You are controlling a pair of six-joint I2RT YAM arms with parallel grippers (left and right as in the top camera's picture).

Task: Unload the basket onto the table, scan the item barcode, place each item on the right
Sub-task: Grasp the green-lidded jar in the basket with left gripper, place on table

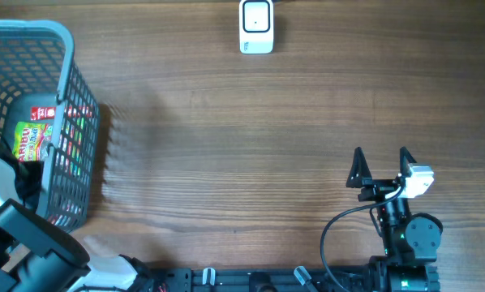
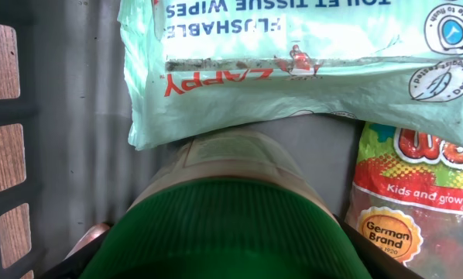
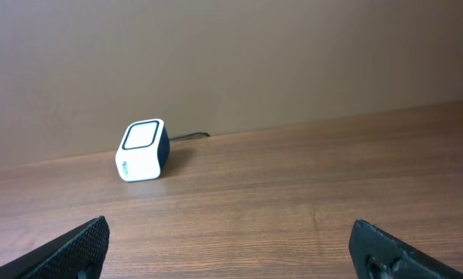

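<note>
- The item judged to be in hand was a squat container [image 2: 235,159] with a pale tan body and a ribbed green plastic lid [image 2: 231,232]. It lay inside the grey plastic mesh basket [image 1: 64,36] at the left end of the wooden table [image 1: 226,146].
- The container sat just below a mint-green soft pack of flushable wipes [image 2: 293,62] and beside a brightly printed gummy-candy bag [image 2: 413,201].
- Handling estimate: rigid walls, probably light to moderate in weight. The smooth body could slip, whereas the ribbed lid offers better purchase. Recommended hold: across the lid or just under it.
- No barcode was visible on the container.
- The left arm [image 1: 23,235] reached down into the basket, its wrist camera pointing almost along the container's axis.
- The left gripper [image 2: 230,263] straddled the lid, but its fingers were mostly outside the frame. Whether the jaws had made contact could not be told.
- The right gripper [image 1: 381,154] hovered over bare table at the right, jaws spread wide and holding nothing.
- The white cube-shaped barcode scanner [image 1: 256,26] stood at the far edge, well apart from the basket.
</note>
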